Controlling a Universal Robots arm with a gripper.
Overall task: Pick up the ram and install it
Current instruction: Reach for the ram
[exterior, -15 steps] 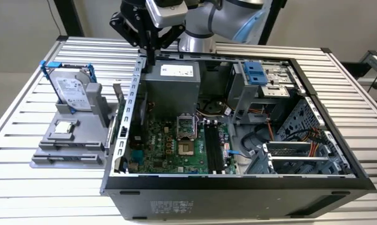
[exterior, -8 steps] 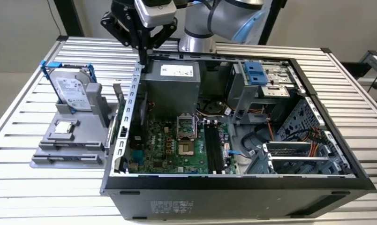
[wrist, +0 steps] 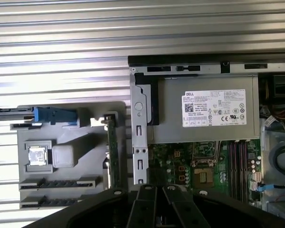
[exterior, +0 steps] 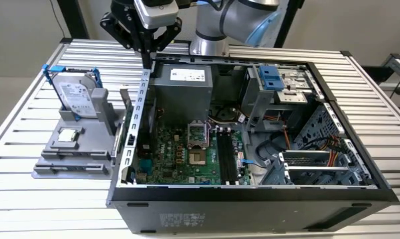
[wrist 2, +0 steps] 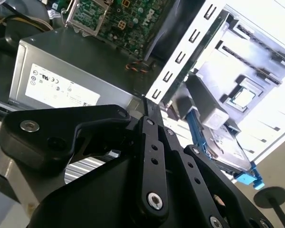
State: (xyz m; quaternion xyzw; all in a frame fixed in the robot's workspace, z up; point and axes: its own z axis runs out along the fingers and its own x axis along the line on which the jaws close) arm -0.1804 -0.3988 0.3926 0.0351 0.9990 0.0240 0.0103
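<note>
The ram [exterior: 125,105] is two thin dark sticks standing on edge at the front of the grey holder [exterior: 67,162], just outside the open computer case's wall on the exterior view's left. It is two narrow dark strips [wrist: 113,151] in the first wrist view and in the second wrist view. My gripper [exterior: 147,57] hangs above the far corner of that case wall, higher than the ram and apart from it. Its black fingers [wrist 2: 149,128] are shut with nothing between them. The motherboard's black slots [exterior: 228,155] lie inside the case.
A silver hard drive [exterior: 77,95] in a blue frame stands upright in the holder, with a small square processor [exterior: 68,134] lying in front of it. Inside the case [exterior: 253,196] are the power supply [exterior: 183,82], cables and a drive cage [exterior: 279,82]. Ribbed metal table [exterior: 27,199] all around.
</note>
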